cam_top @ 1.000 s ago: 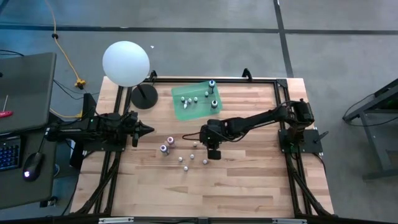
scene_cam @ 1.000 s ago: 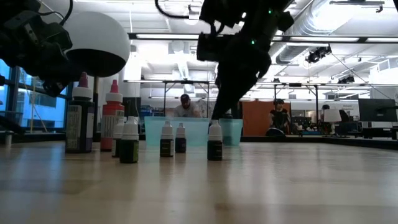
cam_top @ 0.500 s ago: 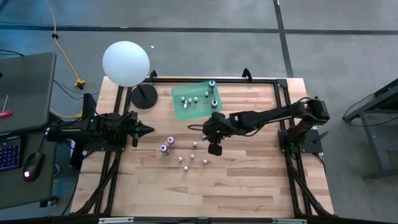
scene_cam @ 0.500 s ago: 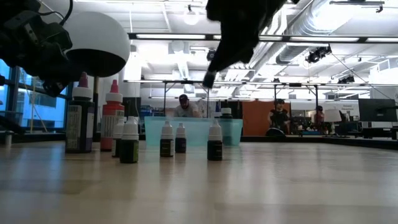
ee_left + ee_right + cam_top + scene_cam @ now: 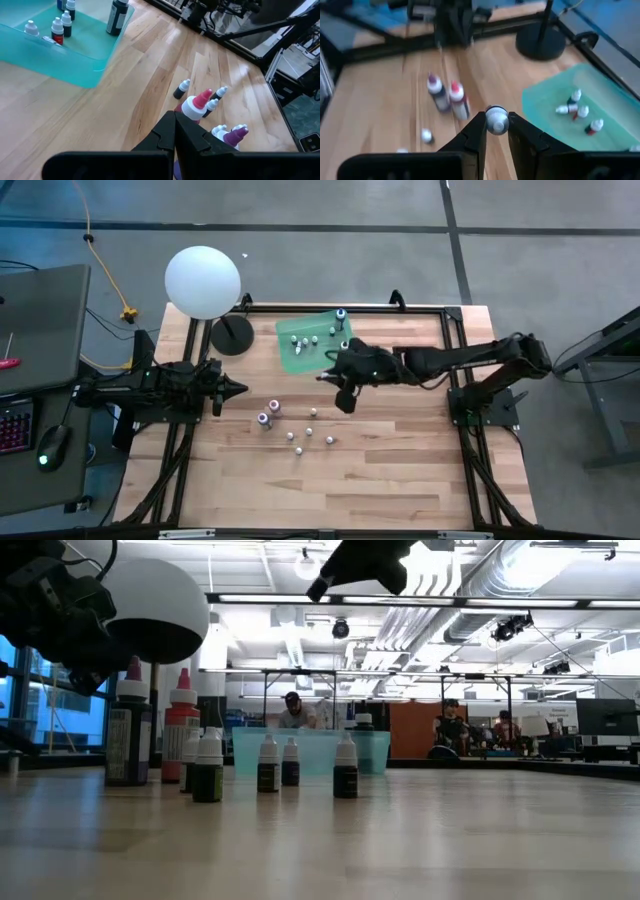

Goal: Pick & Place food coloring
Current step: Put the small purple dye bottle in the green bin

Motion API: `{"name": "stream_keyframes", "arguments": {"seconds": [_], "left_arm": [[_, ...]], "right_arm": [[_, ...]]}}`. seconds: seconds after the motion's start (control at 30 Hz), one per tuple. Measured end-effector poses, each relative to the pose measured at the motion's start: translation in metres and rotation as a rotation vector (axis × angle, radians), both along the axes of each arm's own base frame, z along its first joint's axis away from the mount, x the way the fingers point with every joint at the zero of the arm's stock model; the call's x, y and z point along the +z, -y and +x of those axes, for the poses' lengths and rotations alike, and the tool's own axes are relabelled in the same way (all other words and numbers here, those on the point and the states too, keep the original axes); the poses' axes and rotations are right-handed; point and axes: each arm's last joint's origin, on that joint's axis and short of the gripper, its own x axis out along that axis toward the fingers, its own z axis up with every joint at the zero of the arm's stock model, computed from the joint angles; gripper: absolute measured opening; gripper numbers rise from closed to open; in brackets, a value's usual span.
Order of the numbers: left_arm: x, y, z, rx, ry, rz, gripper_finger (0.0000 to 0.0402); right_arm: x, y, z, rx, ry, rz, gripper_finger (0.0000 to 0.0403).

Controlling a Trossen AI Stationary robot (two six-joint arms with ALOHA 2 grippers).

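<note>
right tool (image 5: 496,131) | squeezing a small white-capped bottle (image 5: 496,120) | green tray (image 5: 615,105) just ahead, past its tip | left tool (image 5: 174,131) pinched shut, far off

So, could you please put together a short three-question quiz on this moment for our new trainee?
1. True or false: the right gripper holds a small bottle.
2. The green tray holds: A) several bottles B) nothing.
3. Fill in: the left gripper waits at the table's ___ side, by the white globe lamp.

Key: 1 true; 2 A; 3 left.
</note>
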Motion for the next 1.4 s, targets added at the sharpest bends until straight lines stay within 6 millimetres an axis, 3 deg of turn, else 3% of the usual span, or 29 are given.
{"name": "stream_keyframes", "arguments": {"seconds": [0.17, 0.6, 0.73, 1.1, 1.27, 1.4], "left_arm": [[0.000, 0.000, 0.000, 0.000, 0.000, 0.000, 0.0000], [0.000, 0.000, 0.000, 0.000, 0.000, 0.000, 0.0000], [0.000, 0.000, 0.000, 0.000, 0.000, 0.000, 0.0000], [0.000, 0.000, 0.000, 0.000, 0.000, 0.000, 0.0000], [0.000, 0.000, 0.000, 0.000, 0.000, 0.000, 0.0000], [0.000, 0.000, 0.000, 0.000, 0.000, 0.000, 0.0000]], "right_arm": [[0.025, 0.012, 0.003, -0.028, 0.070, -0.028, 0.0056], [0.119, 0.049, -0.007, -0.194, 0.240, -0.246, 0.0054], [0.135, 0.064, -0.007, -0.237, 0.215, -0.264, 0.0055], [0.140, 0.110, 0.016, -0.292, 0.062, -0.245, 0.0057], [0.130, 0.135, 0.029, -0.369, 0.048, -0.162, 0.0060], [0.108, 0.155, 0.043, -0.416, 0.000, -0.099, 0.0058]]}}
